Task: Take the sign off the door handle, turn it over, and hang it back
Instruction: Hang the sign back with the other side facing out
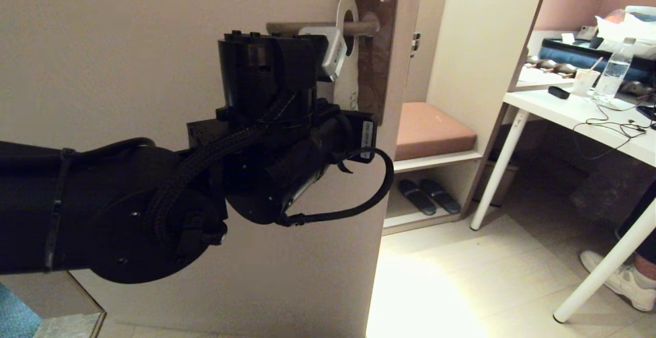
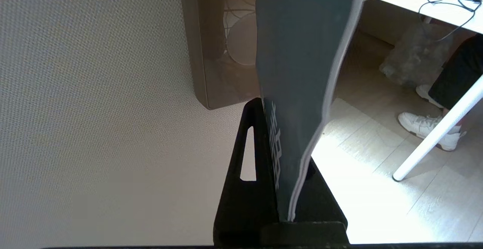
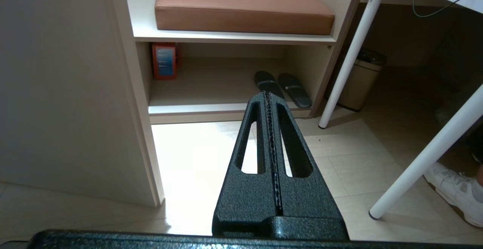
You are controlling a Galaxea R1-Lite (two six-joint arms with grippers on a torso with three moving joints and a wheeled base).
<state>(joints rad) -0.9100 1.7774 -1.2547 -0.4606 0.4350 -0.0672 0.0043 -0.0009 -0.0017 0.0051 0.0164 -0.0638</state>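
The sign [image 1: 344,6] hangs by its hole on the door handle [image 1: 312,27], a brown lever on a tall brown backplate [image 1: 378,56]. Its off-white side faces me in the head view. My left arm's wrist [image 1: 271,77] is raised just below the lever and hides the fingers there. In the left wrist view my left gripper [image 2: 281,107] is shut on the sign [image 2: 302,53], pinching its lower part edge-on, with the slate-blue side showing. The backplate [image 2: 211,53] lies just beyond. My right gripper [image 3: 268,95] is shut with nothing in it, low over the floor, and is out of the head view.
Right of the door's edge stands a shelf with a brown cushion [image 1: 430,130] and slippers [image 1: 428,194] below. A white table [image 1: 574,115] with a bottle [image 1: 612,77] and cables is at the right. A person's shoe [image 1: 622,281] is by its leg. A bin [image 3: 360,79] stands under the table.
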